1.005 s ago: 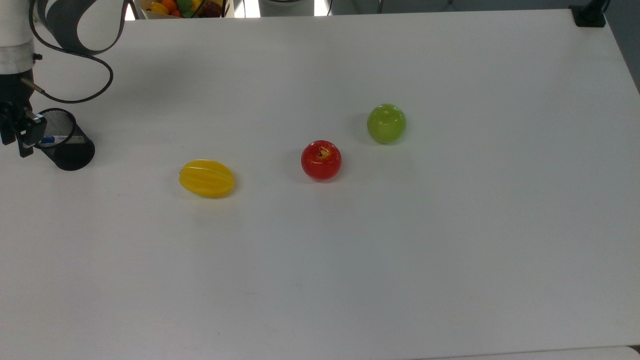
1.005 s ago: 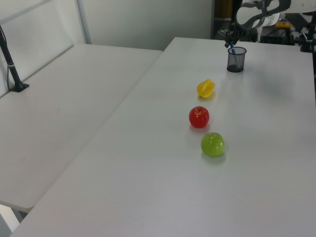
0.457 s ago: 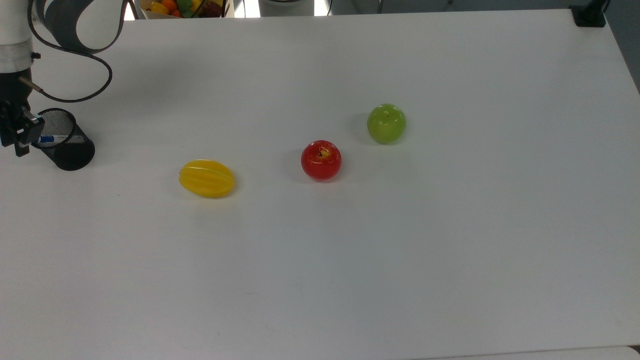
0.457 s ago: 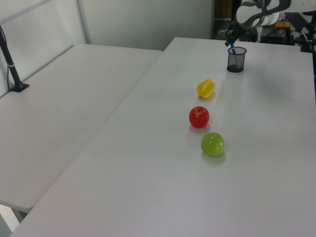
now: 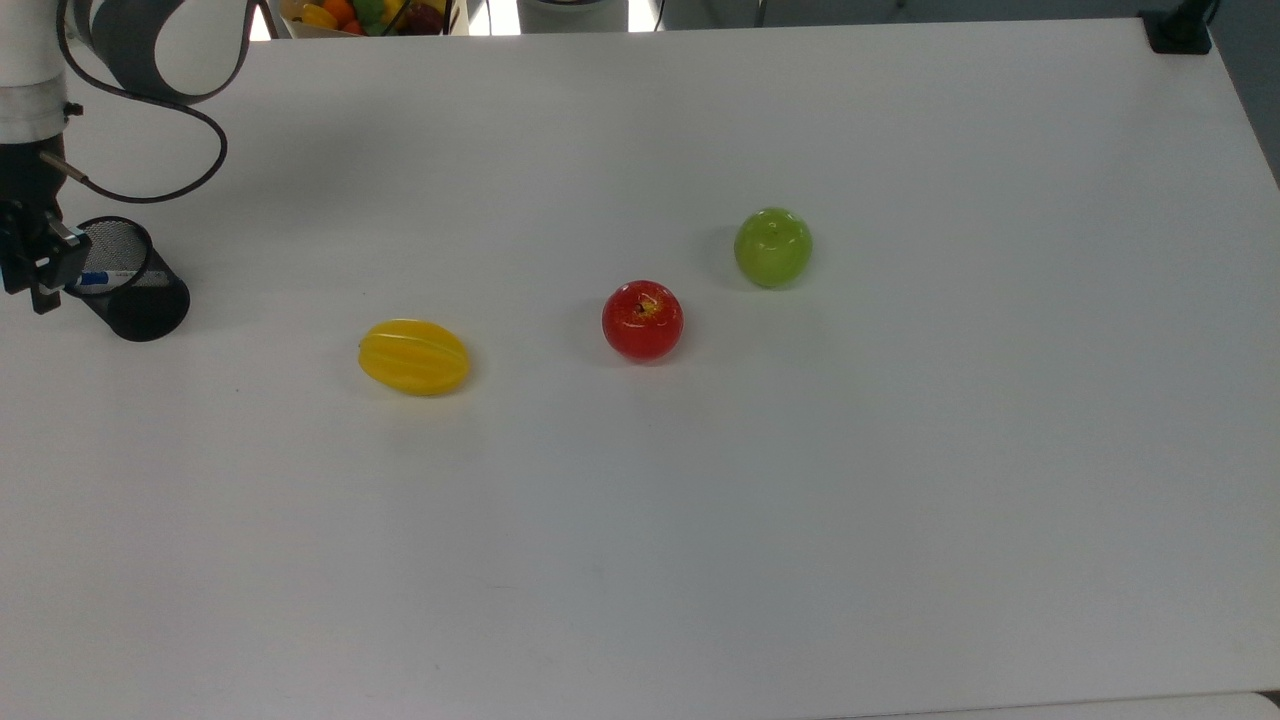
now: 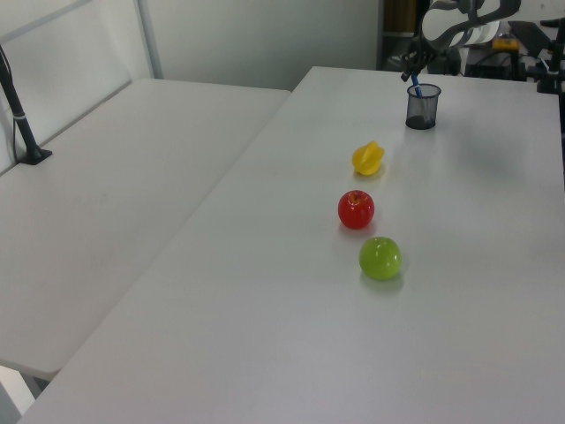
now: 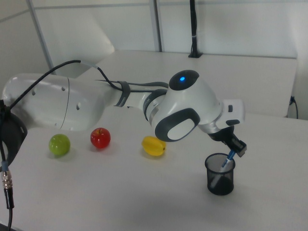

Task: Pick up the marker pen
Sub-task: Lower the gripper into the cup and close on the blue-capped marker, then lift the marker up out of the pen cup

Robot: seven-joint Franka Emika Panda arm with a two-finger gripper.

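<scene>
The marker pen [image 5: 95, 279] leans inside a black mesh cup [image 5: 142, 302] at the top view's far left; part of its blue cap and white barrel shows above the rim. My gripper [image 5: 32, 292] hangs just over the cup's left rim. In the right view the gripper [image 7: 234, 149] points down into the cup [image 7: 220, 181], and the marker pen [image 7: 226, 160] runs straight from the fingertips into it. The fingers are still part open around the pen's upper end. The left view has the gripper [image 6: 411, 69] above the cup [image 6: 422, 108] at the table's far end.
A yellow starfruit [image 5: 414, 357], a red apple [image 5: 642, 320] and a green apple [image 5: 773, 247] lie in a diagonal row across the white table [image 5: 900, 500]. A basket of fruit [image 5: 365, 14] stands beyond the far edge. A black mount [image 5: 1180, 30] sits at the top right corner.
In the top view the gripper has hardly moved over the cup. The marker has barely moved. The fruits are where they were.
</scene>
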